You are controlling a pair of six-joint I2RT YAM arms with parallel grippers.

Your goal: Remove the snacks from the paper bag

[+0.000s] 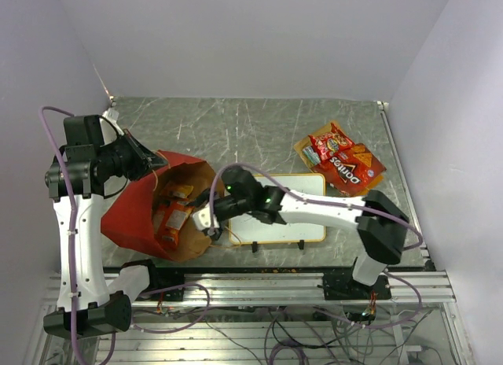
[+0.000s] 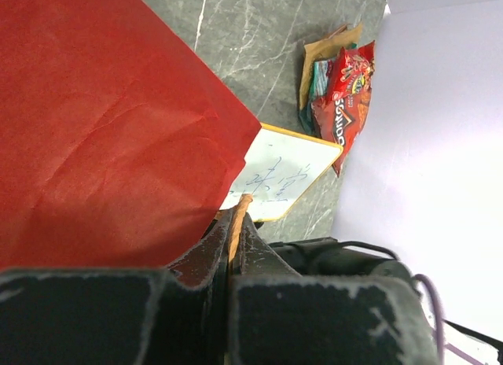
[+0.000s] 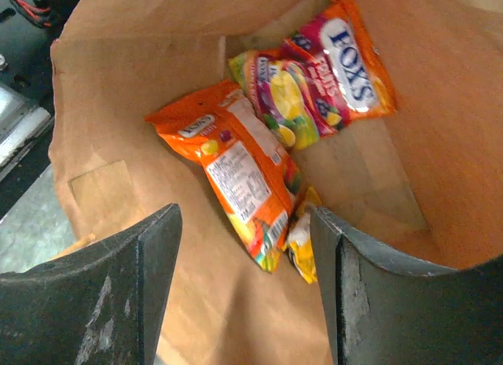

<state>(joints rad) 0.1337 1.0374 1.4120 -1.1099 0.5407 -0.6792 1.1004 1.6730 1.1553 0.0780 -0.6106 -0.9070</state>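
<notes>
Left fingers (image 2: pixel 200 259) clamp paper bag (image 2: pixel 102 129) handle (image 2: pixel 236 219) | right fingers (image 3: pixel 149 263) apart, empty

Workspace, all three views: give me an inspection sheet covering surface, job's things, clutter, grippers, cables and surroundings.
Surface: grey marbled table.
Job's things: red paper bag lies open on its side; orange packet and Fox's packet inside; Doritos bag and small packets already out, far right.
Clutter: whiteboard with writing, beside the bag.
Grippers: left gripper shut on the paper bag's handle; right gripper open at the bag's mouth, empty.
Cables: purple cables along both arms.
Surroundings: plain white walls.
</notes>
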